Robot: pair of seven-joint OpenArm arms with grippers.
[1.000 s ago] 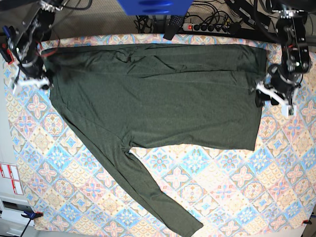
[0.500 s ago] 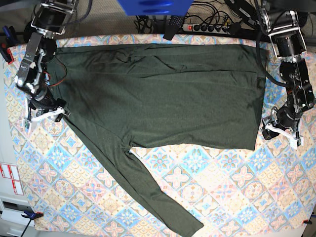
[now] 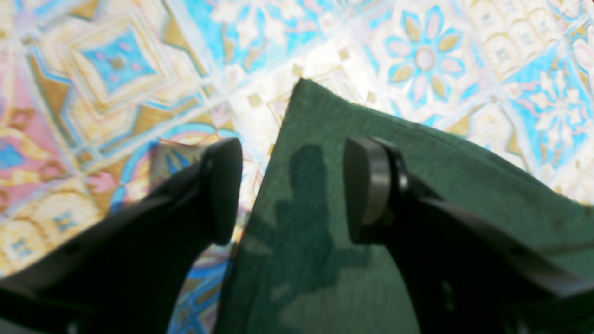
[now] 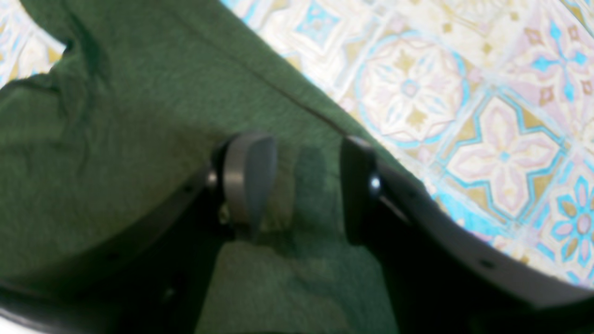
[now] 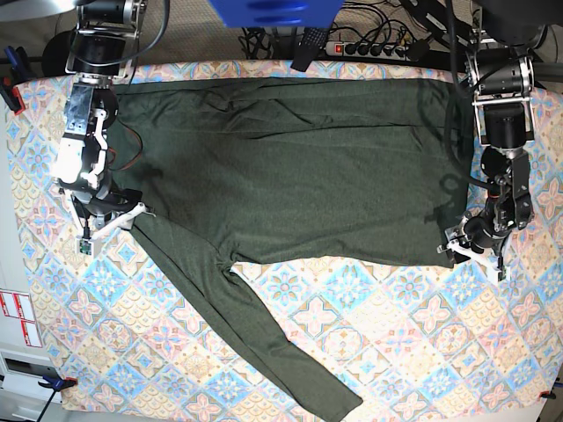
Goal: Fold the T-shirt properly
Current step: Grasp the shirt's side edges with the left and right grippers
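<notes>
Your two arms have both come down the sides of the T-shirt (image 5: 290, 167) since a moment ago, toward its near edge. Your left gripper (image 3: 292, 190) now sits over the shirt's near corner, fingers (image 3: 366, 185) wide apart and holding nothing; one is over cloth, one over the patterned counter (image 3: 93, 83). Your right gripper (image 4: 301, 185) has its fingers (image 4: 248, 176) apart too, both over the green cloth, gripping nothing. The shirt lies flat on the counter, long way side to side, with one sleeve (image 5: 264, 343) slanting toward the near edge.
</notes>
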